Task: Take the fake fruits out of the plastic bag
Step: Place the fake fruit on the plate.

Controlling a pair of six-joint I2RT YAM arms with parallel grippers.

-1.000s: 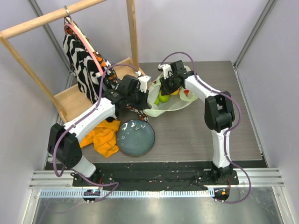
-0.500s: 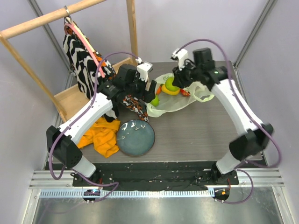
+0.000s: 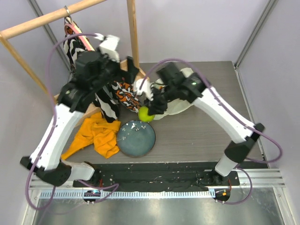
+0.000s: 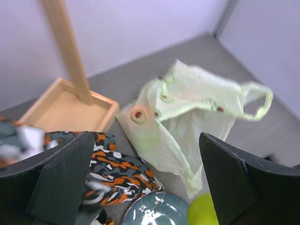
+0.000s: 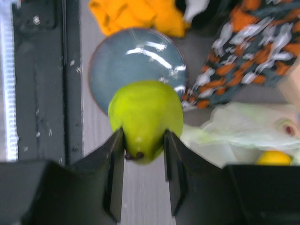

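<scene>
My right gripper (image 3: 148, 111) is shut on a green apple (image 3: 145, 114), one of the fake fruits, and holds it above the table between the plastic bag (image 3: 182, 106) and the grey-blue plate (image 3: 136, 138). In the right wrist view the apple (image 5: 145, 117) sits pinched between both fingers, over the plate's rim (image 5: 101, 70). A yellow fruit (image 5: 274, 158) peeks from the bag (image 5: 243, 129). My left gripper (image 4: 150, 183) hangs open and empty high above the crumpled pale-green bag (image 4: 187, 112), well left of it in the top view (image 3: 123, 70).
A wooden rack with a tray (image 3: 75, 101) stands at the back left, with a zebra-striped cloth (image 3: 82, 61) hanging from it. An orange-and-grey patterned cloth (image 3: 124, 91) lies beside the bag, and an orange cloth (image 3: 101, 136) lies left of the plate.
My left gripper let go, opened wide and rose up and to the left. My right gripper lifted the green apple out of the bag and carried it toward the plate.
</scene>
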